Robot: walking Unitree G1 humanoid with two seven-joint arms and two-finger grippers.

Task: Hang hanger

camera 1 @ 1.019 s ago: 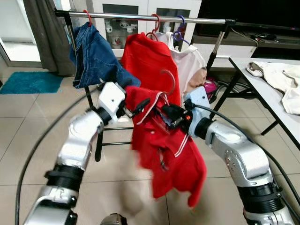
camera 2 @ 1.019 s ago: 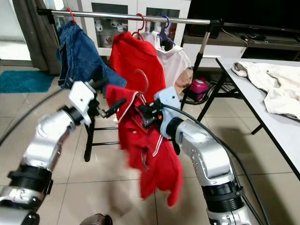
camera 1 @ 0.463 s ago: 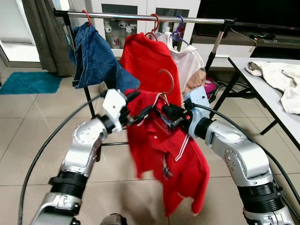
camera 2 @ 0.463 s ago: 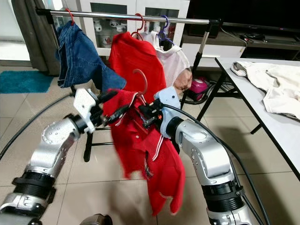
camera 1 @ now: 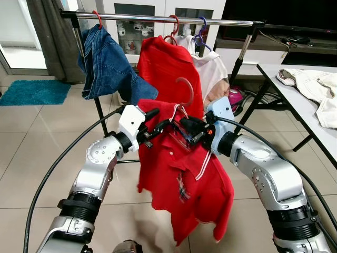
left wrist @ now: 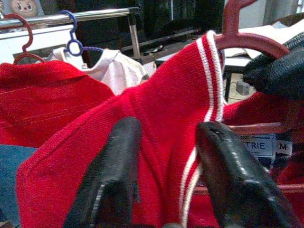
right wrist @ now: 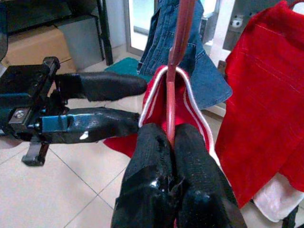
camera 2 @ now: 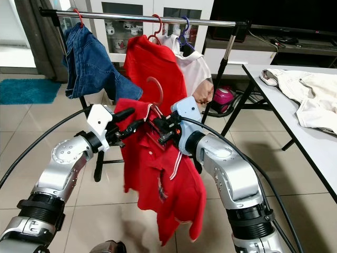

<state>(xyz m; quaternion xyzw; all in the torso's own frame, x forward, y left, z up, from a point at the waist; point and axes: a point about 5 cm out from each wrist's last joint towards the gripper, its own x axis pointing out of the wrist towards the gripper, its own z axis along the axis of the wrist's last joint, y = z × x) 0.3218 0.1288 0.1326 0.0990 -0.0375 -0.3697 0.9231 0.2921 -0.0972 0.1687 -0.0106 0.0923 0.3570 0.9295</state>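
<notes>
the hanger (right wrist: 178,57) with the red shirt (camera 1: 184,184) is pinched at its neck by the closed right gripper (right wrist: 171,137), below the rail (camera 1: 158,19). the left gripper (left wrist: 164,142), fingers parted in front of the shirt, is already free before the hook is lifted over the rail.

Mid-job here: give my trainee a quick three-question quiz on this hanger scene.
1. True or false: the right gripper is shut on the hanger.
2. What does the left gripper have between its fingers? A) jeans B) nothing C) the rail
3. Fill in: the hanger's hook is ___ the rail.

Key
1. True: its fingers pinch the hanger's stem.
2. B: nothing, with the fingers apart in front of the red shirt.
3. Below, not yet on it; the jeans and another red garment already hang there.
</notes>
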